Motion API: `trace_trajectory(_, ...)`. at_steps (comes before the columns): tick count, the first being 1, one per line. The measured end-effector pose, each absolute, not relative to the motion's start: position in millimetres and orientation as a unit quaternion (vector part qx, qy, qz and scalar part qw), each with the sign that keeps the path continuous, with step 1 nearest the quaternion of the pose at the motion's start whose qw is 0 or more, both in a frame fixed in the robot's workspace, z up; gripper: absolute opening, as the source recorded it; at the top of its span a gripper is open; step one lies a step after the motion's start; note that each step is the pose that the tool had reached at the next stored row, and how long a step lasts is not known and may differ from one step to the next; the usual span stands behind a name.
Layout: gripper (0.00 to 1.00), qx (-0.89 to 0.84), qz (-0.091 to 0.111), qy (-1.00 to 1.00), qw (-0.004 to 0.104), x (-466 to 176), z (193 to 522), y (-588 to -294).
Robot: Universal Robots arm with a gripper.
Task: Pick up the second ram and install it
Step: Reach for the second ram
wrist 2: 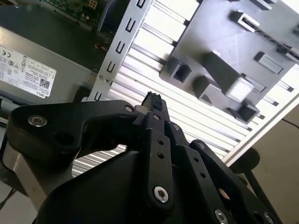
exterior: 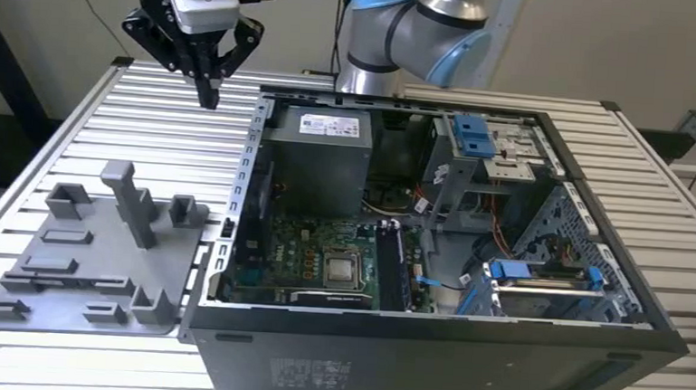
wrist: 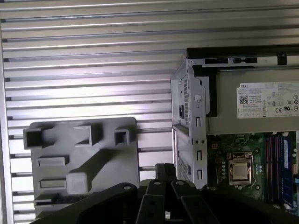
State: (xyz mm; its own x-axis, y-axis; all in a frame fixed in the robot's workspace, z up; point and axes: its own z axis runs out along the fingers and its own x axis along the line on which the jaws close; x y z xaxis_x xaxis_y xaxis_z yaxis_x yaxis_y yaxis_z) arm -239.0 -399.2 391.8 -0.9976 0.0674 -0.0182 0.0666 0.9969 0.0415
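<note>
Gripper (exterior: 209,94), black with jointed fingers, is held pressed together and empty above the silver slatted table (exterior: 62,123), far left. Second ram (exterior: 394,269), a slim dark memory stick, is judged seated inside the open black computer case (exterior: 435,363), rightward and nearer, long axis near-to-far.

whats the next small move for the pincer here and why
Probably move the shut pincer left, at about the same height. It looks shut with nothing in it, and it hangs above the slatted table, between the grey fixture and the open computer case, touching neither. Going left likely takes it farther from the case, and there seems to be room to move here.
</note>
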Motion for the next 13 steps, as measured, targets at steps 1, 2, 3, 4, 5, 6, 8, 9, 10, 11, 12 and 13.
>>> trace_trajectory(1,0.11,0.033,0.020,0.999,0.010,-242,392,-399)
trace_trajectory(2,0.11,0.033,0.020,0.999,0.010,-245,392,-399)
trace_trajectory(3,0.11,0.033,0.020,0.999,0.010,-248,392,-399)
trace_trajectory(4,0.11,0.033,0.020,0.999,0.010,-251,392,-399)
trace_trajectory(5,0.11,0.033,0.020,0.999,0.010,-255,392,-400)
trace_trajectory(6,0.11,0.033,0.020,0.999,0.010,-258,392,-400)
trace_trajectory(8,0.11,0.033,0.020,0.999,0.010,-265,392,-400)
trace_trajectory(9,0.11,0.033,0.020,0.999,0.010,-268,392,-400)
trace_trajectory(10,0.11,0.033,0.020,0.999,0.010,-272,392,-400)
trace_trajectory(11,0.11,0.033,0.020,0.999,0.010,-274,392,-400)
trace_trajectory(12,0.11,0.033,0.020,0.999,0.010,-277,391,-400)
trace_trajectory(13,0.11,0.033,0.020,0.999,0.010,-279,391,-400)
